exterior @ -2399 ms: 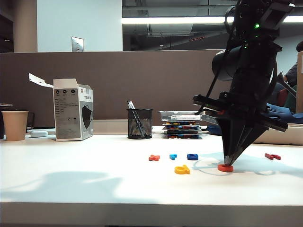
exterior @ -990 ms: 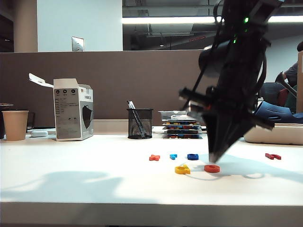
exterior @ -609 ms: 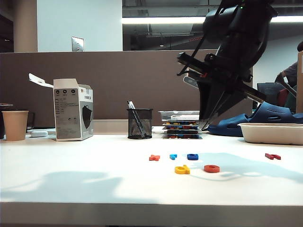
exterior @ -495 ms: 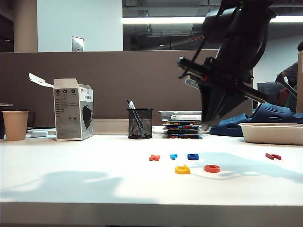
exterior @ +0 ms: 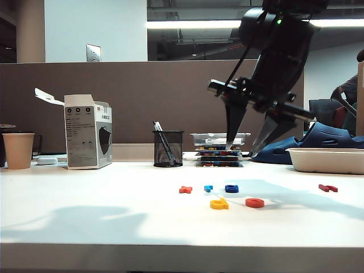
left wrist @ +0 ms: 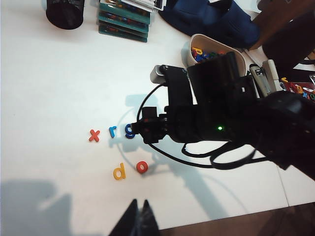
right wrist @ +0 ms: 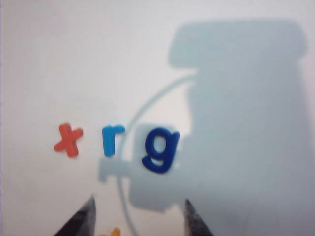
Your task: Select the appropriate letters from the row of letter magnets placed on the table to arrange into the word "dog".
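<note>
On the white table the yellow "d" and the orange-red "o" lie side by side in front of the row. Behind them lie the orange-red x, the light blue r and the dark blue "g", with a dark red magnet far to the right. My right gripper hangs open and empty well above the "g", which lies ahead of its fingertips. My left gripper is shut and empty, high over the table's near edge, looking down on "d" and "o".
A mesh pen holder and stacked colourful trays stand behind the row. A white carton and a paper cup are at the back left. A white tub and a dark blue bundle sit at the right.
My right gripper slid the "o" left beside the "d", let it go, rose and swung back over the row, and its jaws have just opened.
</note>
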Robot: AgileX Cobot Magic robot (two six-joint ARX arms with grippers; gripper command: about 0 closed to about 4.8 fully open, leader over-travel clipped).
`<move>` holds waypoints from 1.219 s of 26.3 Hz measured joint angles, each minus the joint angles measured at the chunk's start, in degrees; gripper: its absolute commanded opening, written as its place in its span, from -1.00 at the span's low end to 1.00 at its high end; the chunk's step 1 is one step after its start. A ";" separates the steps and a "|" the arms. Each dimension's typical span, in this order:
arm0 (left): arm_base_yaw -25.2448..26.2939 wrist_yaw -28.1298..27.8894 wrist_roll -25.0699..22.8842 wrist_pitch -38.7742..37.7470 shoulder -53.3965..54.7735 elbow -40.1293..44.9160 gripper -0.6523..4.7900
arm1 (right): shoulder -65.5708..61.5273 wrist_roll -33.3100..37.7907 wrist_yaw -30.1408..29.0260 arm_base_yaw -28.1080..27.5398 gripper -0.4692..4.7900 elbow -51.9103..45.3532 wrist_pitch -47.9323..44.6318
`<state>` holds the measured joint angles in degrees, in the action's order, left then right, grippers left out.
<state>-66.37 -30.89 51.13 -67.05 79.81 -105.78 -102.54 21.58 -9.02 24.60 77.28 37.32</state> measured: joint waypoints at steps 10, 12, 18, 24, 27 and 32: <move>0.00 0.00 0.00 0.00 0.00 0.00 -0.78 | -7.41 0.94 0.33 0.00 0.04 -0.09 -2.16; 0.00 0.00 0.00 0.00 0.00 0.00 -0.78 | -7.89 0.96 0.31 0.00 0.05 -0.09 -2.51; 0.00 0.00 0.00 0.00 0.00 0.00 -0.78 | -8.28 0.98 0.26 0.07 0.16 -0.02 -3.67; 0.00 0.00 0.00 -0.02 0.00 0.00 -0.78 | -8.79 0.98 0.44 0.52 0.16 0.24 -4.72; 0.00 0.00 0.00 0.00 0.00 0.00 -0.78 | -9.44 1.16 0.46 0.68 0.16 0.76 -5.27; 0.00 0.00 0.00 0.00 0.00 0.00 -0.78 | -9.79 1.99 2.01 0.87 0.16 0.98 -5.60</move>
<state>-66.37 -30.89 51.13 -67.05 79.81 -105.78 -112.33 23.57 -7.01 25.47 78.26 31.73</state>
